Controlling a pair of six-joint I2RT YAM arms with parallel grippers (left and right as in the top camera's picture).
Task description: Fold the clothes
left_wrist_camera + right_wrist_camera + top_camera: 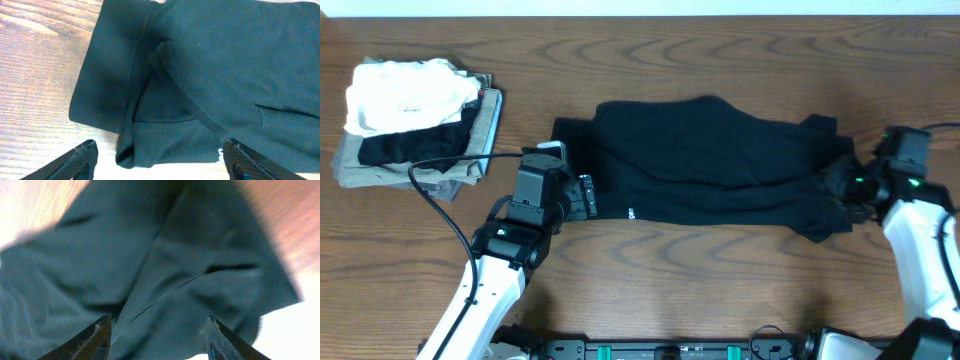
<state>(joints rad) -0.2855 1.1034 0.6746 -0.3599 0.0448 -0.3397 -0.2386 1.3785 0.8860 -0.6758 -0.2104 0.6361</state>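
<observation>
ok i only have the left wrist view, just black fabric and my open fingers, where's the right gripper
observer: The right gripper is at the other end of the T-shirt, on the robot's right, with its fingers apart over the fabric.
operator: and how does the whole shirt lie
observer: It lies as one long band, running left to right across the middle of the table.
</observation>
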